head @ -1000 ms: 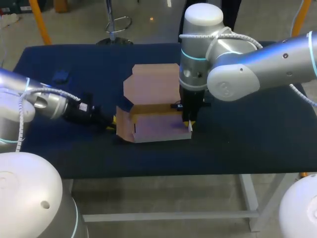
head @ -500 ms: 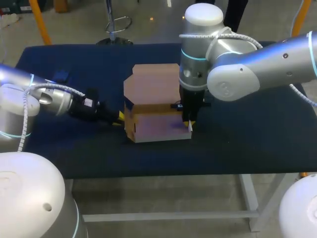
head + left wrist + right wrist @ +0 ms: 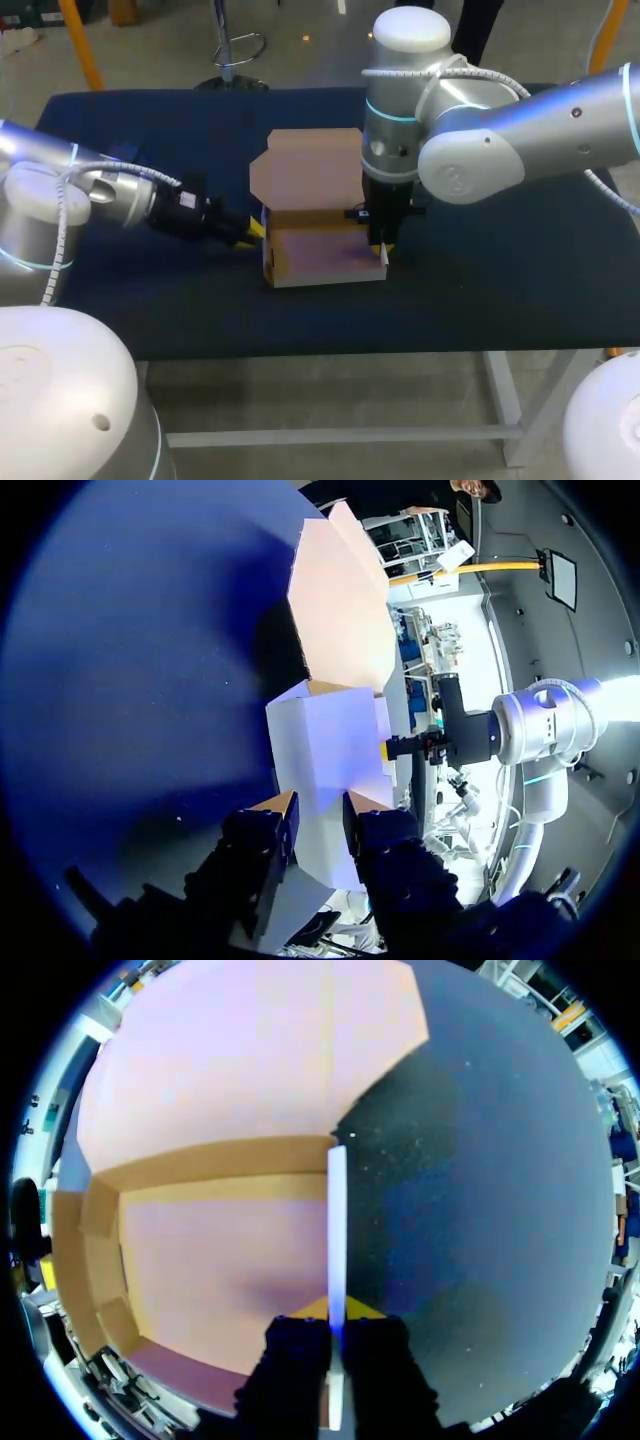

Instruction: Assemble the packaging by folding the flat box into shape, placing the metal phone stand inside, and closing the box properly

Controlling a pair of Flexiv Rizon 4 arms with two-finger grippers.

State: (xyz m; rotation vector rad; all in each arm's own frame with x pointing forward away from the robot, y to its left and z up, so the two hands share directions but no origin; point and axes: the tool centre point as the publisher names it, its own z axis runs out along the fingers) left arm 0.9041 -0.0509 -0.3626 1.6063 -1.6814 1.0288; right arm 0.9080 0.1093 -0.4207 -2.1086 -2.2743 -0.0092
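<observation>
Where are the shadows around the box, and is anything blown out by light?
Left wrist view: dark shadow on the table beside the lid of the box; the right arm glares white. Right wrist view: soft shadow on the box floor ahead of the right gripper.

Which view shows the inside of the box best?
Right wrist view: it looks straight down into the open box, floor and inner walls visible. Head view sees it obliquely; left wrist view shows only outer walls.

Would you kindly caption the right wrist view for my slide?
Right gripper pinches the upright side wall of the open cardboard box.
</observation>
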